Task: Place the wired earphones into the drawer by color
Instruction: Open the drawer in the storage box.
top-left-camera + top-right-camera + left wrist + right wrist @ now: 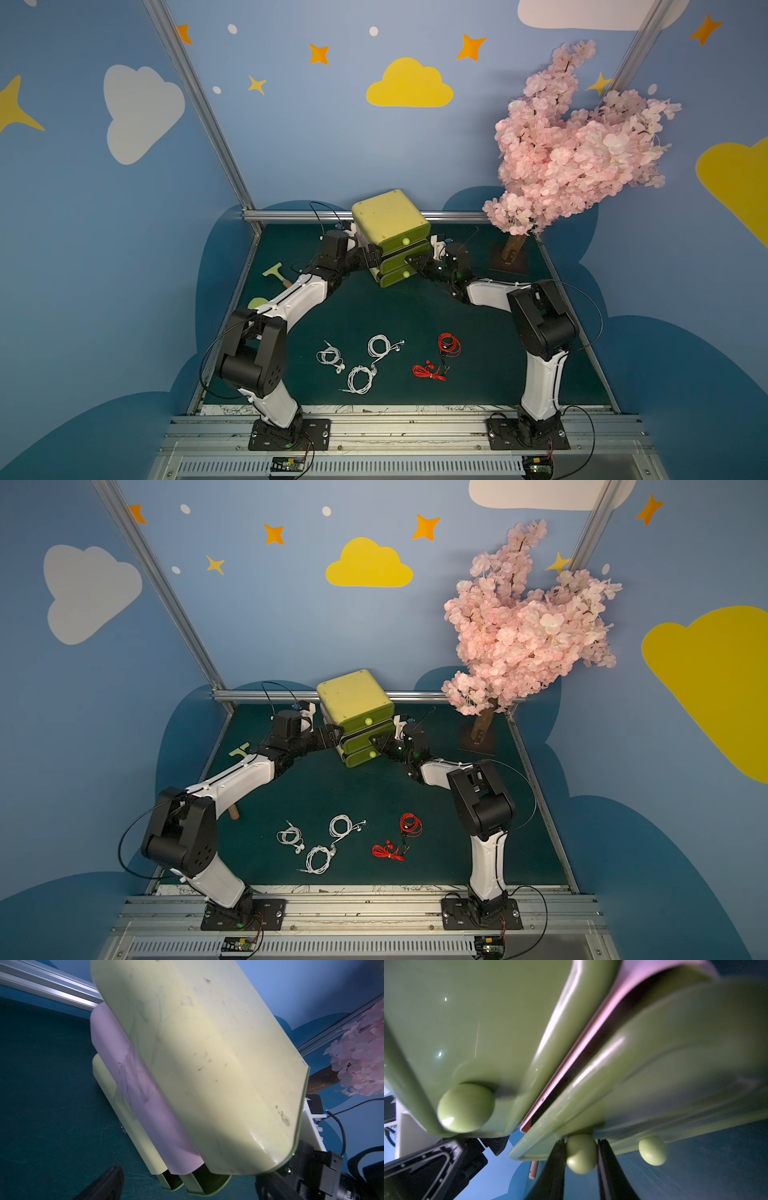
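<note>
Blue walls painted with clouds and stars enclose a dark green bench [374, 307] where two robot arms meet at a green cabinet [390, 216] of three drawers, centre of the frame, with a pink blossom tree [573, 141] at upper right. At the middle drawer [397, 254] the right jaws are pinched nearly closed on the round knob [581, 1153], one finger on each side of it in the right wrist view. Across the cabinet the left jaws stand fully open at its left side, gripping nothing; whether they touch its wall cannot be told. On the bench at lower centre, well apart from the cabinet, lie three white earphones [360, 379] left of centre and two red earphones [449, 345] just right of them. No black ones show in any view. Judged by eye, each bundle is very light and limp, thin cable in a loose coil that may unwind or snag if lifted by a bud or plug; the safest hold looks to be across the coil where the strands lie together. The glossy knob looks slippery, so a straight, steady pull seems wise
</note>
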